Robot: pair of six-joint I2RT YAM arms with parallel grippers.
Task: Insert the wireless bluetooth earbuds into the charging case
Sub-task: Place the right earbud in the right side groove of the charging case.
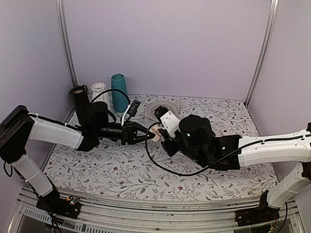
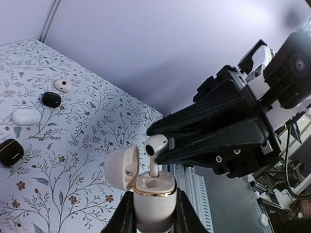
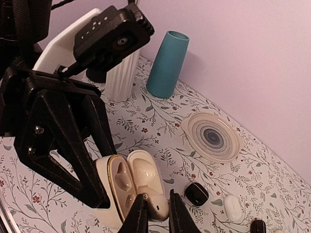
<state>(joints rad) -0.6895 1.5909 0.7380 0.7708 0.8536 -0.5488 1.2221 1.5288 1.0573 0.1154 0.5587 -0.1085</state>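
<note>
open cream-white glossy clamshell charging case [image 2: 154, 191] clamped in left gripper [image 2: 153, 216]; white earbud [image 2: 156, 143] pinched by right gripper [image 3: 154, 213], stem in case

A teal vase [image 3: 167, 63] stands beside a ribbed white vase [image 3: 121, 80] on the floral bench [image 3: 146, 121] (a ringed round dish [image 3: 212, 137] lies nearby).

White-shelled left arm [image 1: 54, 132] and right arm [image 1: 273, 147], black joints, looping black cable [image 1: 168, 171], angular black screw-studded right tool [image 2: 156, 141].
</note>
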